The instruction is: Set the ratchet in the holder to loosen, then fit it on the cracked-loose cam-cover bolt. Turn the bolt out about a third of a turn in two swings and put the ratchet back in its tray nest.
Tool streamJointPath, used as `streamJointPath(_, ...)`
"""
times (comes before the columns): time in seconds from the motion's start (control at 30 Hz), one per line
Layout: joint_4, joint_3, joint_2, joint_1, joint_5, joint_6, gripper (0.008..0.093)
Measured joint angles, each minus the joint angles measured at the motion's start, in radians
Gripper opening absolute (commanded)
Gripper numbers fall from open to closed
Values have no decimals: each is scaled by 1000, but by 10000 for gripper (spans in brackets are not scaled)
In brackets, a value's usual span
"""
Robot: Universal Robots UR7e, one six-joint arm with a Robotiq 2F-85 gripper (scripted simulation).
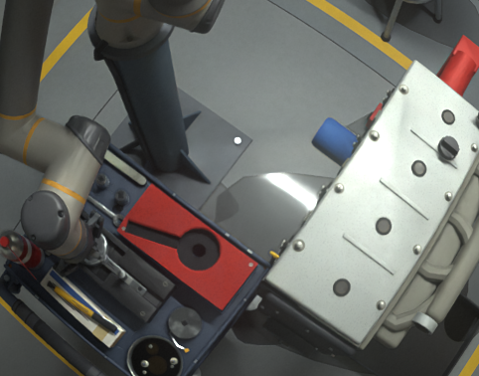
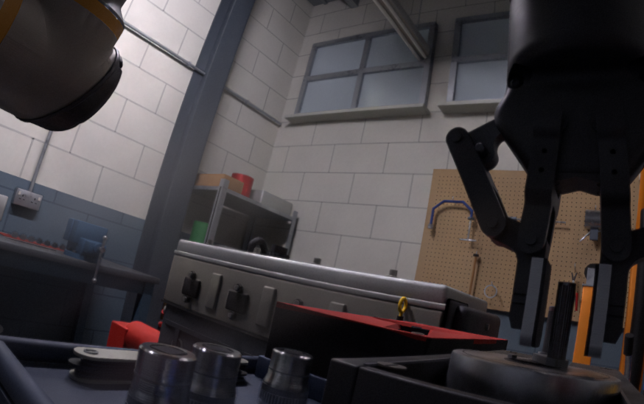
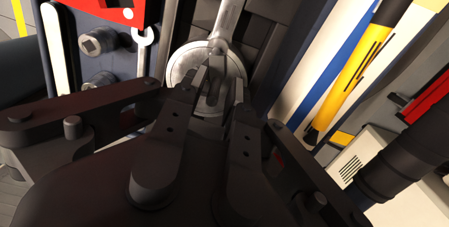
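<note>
The ratchet lies in the dark holder on the cart's left side, its round head partly hidden under my gripper and its steel handle running away toward the holder's far end. A small lever stands upright on the ratchet head, and my gripper hangs straight over it with a finger on either side, holding nothing. The red tray with the ratchet-shaped nest sits empty next to the holder. The silver cam cover, with bolts along its rim, lies to the right.
The holder's walls rise on either side of the ratchet head. Sockets stand on the cart, and a yellow-and-black screwdriver lies on a card beside the holder. A round bowl of small parts sits at the cart's near corner.
</note>
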Motion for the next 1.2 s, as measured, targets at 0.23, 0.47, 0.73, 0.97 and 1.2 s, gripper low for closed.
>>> streamJointPath(0.23, 12, -3, -8, 0, 0, 0, 280)
streamJointPath(0.47, 49, -14, -34, 0, 0, 0, 280)
streamJointPath(0.73, 117, -38, -79, 0, 0, 0, 280)
streamJointPath(0.97, 186, -66, -120, 0, 0, 0, 280)
streamJointPath(1.2, 245, -92, -153, 0, 0, 0, 280)
